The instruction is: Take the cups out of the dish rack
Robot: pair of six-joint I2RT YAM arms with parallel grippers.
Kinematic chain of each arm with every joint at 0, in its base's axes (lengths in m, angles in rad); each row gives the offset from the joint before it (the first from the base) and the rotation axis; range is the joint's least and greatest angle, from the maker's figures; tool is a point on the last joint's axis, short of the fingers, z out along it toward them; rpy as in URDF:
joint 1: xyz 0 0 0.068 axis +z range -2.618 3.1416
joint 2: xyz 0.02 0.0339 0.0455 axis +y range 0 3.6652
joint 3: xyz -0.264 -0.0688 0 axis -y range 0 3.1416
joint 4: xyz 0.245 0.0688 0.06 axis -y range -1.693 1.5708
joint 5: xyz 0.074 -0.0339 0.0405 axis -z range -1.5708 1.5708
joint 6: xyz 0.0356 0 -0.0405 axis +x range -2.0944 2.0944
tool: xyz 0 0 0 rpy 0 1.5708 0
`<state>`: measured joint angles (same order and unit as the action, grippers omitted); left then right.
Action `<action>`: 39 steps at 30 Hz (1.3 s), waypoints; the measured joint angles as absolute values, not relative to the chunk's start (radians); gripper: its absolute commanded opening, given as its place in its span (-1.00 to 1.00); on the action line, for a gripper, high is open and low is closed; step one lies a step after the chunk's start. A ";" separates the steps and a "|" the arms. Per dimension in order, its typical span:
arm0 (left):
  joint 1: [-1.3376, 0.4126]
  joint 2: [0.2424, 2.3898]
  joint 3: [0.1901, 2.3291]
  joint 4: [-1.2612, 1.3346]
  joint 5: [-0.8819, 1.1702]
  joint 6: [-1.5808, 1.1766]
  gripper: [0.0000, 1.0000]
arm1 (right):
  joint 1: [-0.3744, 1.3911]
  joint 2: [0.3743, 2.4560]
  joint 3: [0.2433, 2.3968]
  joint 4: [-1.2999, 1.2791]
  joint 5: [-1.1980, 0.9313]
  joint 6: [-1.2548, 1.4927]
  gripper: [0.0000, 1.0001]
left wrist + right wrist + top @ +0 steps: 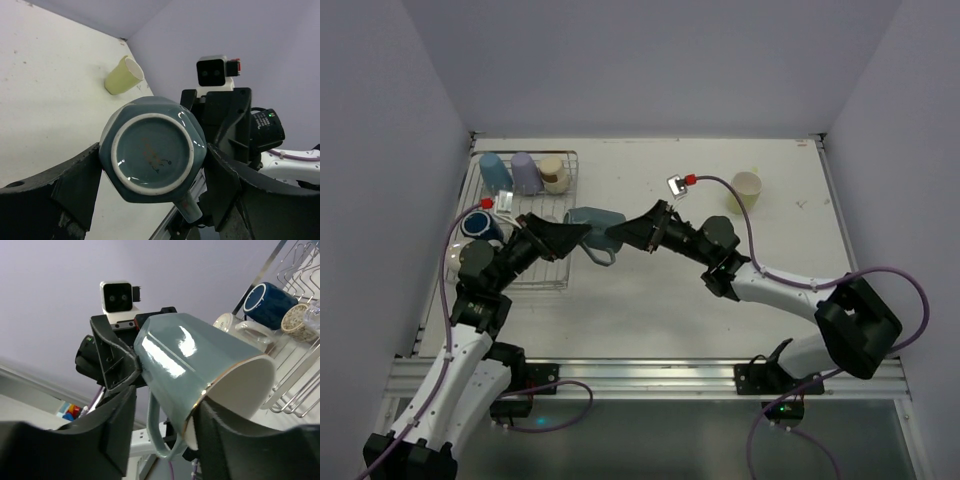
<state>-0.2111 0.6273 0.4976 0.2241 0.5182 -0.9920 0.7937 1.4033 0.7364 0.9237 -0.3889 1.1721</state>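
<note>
Mug in grey-blue is hanging over the worktop just beside the dish rack by the left edge, left end effector clamping its base, right end effector flanking its rim, grip unclear.

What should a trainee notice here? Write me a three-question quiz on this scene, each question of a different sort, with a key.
1. True or false: the pale yellow-green cup is on the table, outside the dish rack.
2. Which cup is between the left gripper and the right gripper? A) navy mug B) grey-blue mug C) lavender cup
3. Fill in: the gripper clamped on that cup near its base is the ___ one.
Key: 1 true; 2 B; 3 left.
</note>
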 measured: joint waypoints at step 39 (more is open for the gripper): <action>-0.245 0.567 0.604 -0.297 0.306 -0.373 1.00 | 0.450 1.955 1.733 -0.527 0.111 0.155 -1.00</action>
